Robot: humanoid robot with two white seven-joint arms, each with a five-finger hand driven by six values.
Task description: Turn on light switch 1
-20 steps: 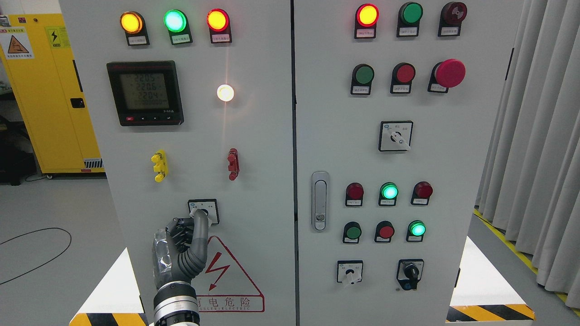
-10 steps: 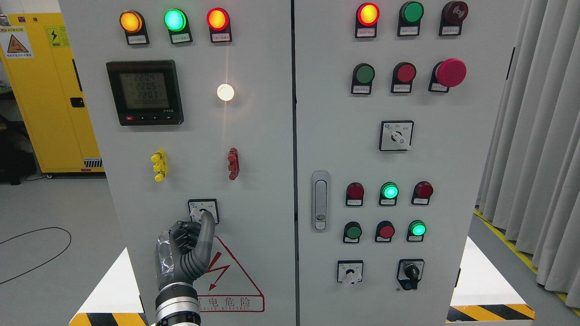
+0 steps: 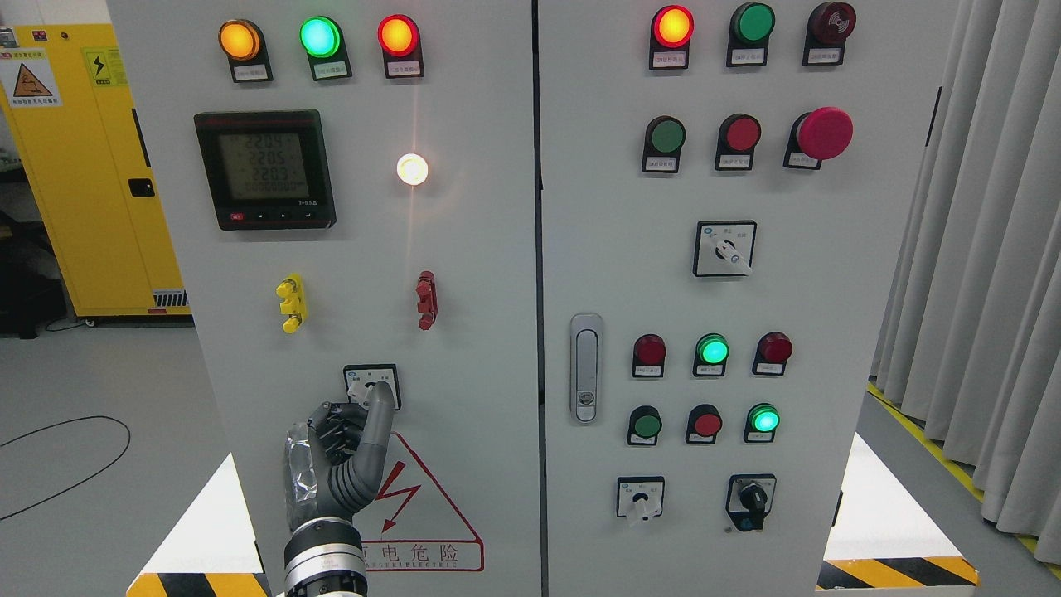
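Barely shifted since before, left hand [image 3: 344, 452] keeps one finger [image 3: 377, 414] stretched up onto the switch [image 3: 372, 386]; its other fingers are curled, gripping nothing.

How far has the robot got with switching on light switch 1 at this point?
Done: the left hand has reached the rotary switch low on the left cabinet door. In hand: one extended finger lies over the knob, the others curled. The white lamp above glows, but whether it belongs to this switch cannot be told. Left: the knob is hidden, so its position is unconfirmed; the hand is not yet withdrawn.
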